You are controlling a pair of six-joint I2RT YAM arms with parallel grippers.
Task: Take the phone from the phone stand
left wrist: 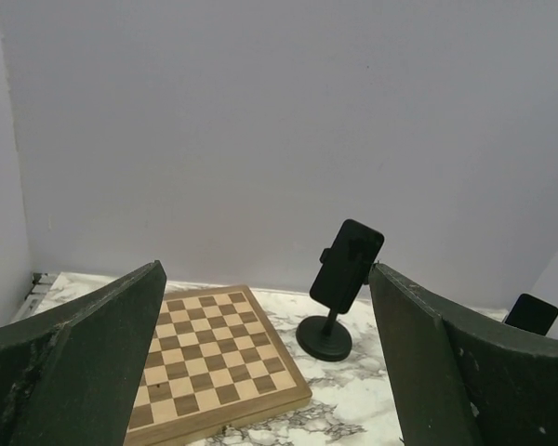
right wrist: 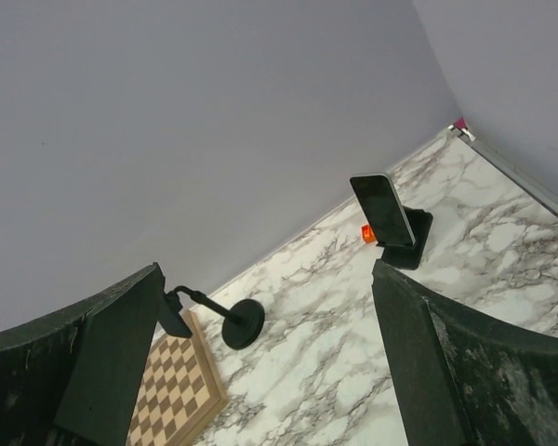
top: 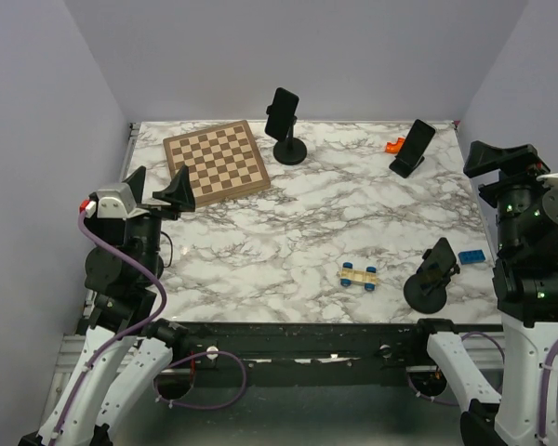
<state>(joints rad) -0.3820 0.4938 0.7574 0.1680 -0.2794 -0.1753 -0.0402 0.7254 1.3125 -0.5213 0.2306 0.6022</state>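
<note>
Three black stands are on the marble table [top: 307,223]. At the back centre a black phone [top: 281,111] is clamped upright on a round-based phone stand [top: 290,151]; the left wrist view shows this phone [left wrist: 347,265] and its base [left wrist: 324,337]. At the back right another phone [top: 417,142] [right wrist: 381,209] leans on a wedge stand [right wrist: 413,239]. A third dark slab [top: 438,261] sits on a round stand [top: 426,291] at the front right. My left gripper [top: 158,190] [left wrist: 267,279] hovers open at the left edge. The right gripper [top: 479,174] [right wrist: 265,269] is open, raised at the right edge. Neither touches anything.
A wooden chessboard [top: 216,162] lies at the back left, next to the centre stand. A small wooden car with blue wheels [top: 359,275] and a blue brick [top: 471,255] lie at the front right. An orange piece [top: 393,145] sits behind the wedge stand.
</note>
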